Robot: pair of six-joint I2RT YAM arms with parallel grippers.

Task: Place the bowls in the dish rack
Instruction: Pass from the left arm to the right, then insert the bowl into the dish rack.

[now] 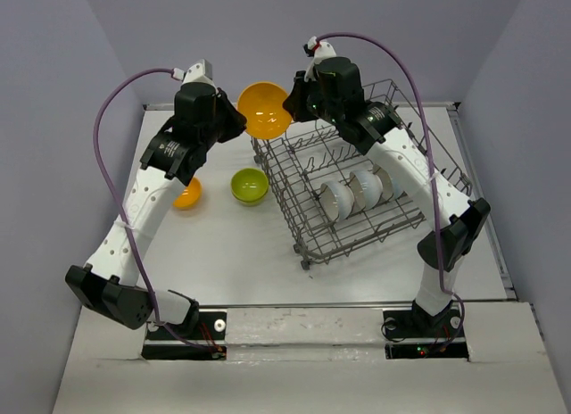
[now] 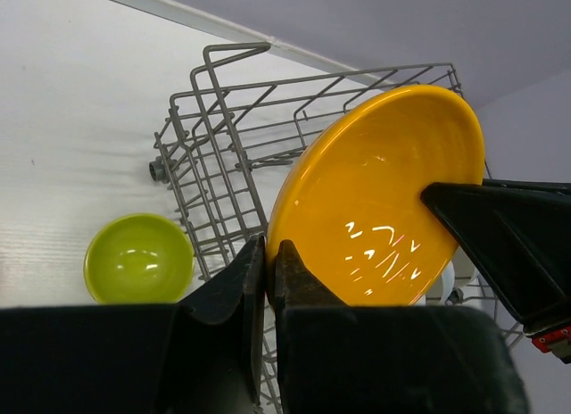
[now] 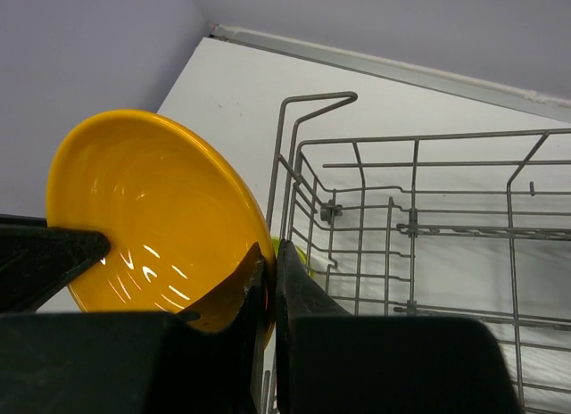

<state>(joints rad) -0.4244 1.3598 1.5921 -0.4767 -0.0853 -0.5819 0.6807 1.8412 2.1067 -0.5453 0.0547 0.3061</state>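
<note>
Here, the left pincer (image 1: pixel 239 121) is clenched on one edge of the yellow-orange bowl (image 1: pixel 264 109), which hangs tilted in the air. The right pincer (image 1: pixel 294 106) grips the opposite edge, by the far corner of the dish rack (image 1: pixel 275 193). The bowl looks glossy, rigid, probably light and slippery, so the thin rim seems the best hold.

Nothing legible from where I work: no word, brand, number or sign can be read on the orange bowl (image 1: pixel 264 109), the dish rack (image 1: pixel 352 178) or the table (image 1: pixel 232 244).
</note>
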